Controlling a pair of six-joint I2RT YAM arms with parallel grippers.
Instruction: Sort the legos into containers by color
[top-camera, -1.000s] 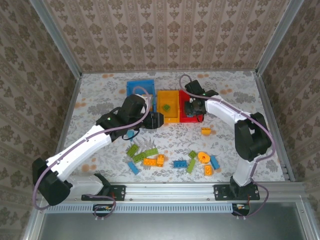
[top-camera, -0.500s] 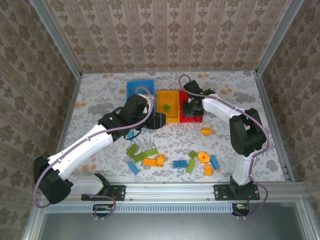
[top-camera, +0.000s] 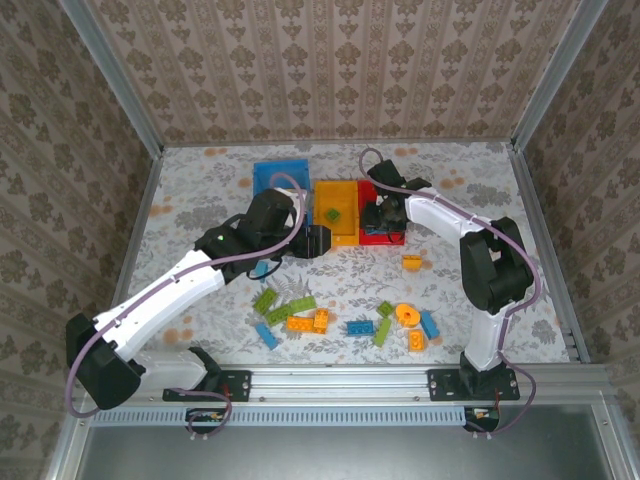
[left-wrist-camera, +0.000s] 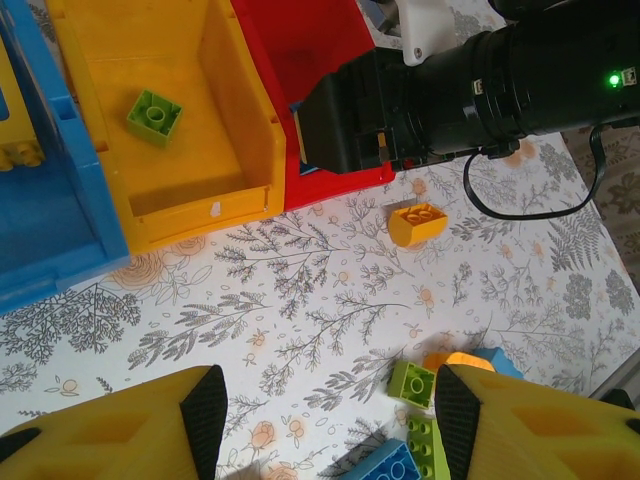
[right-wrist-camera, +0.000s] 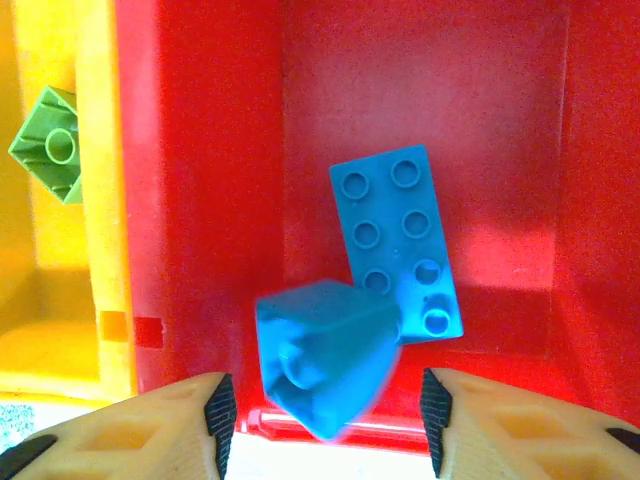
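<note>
My right tool (right-wrist-camera: 325, 405), parted, has a blue brick (right-wrist-camera: 320, 365) loose between over the red bin (right-wrist-camera: 500, 120); from above my arm (top-camera: 440, 215) largely hides it. My left tool (left-wrist-camera: 320, 410) gapes empty.

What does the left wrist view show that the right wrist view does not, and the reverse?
Left wrist: the blue bin and an orange brick on the table. Right wrist: a flat blue brick and a blurred blue brick in the red bin. Both: the red bin, the yellow bin and its green brick.
</note>
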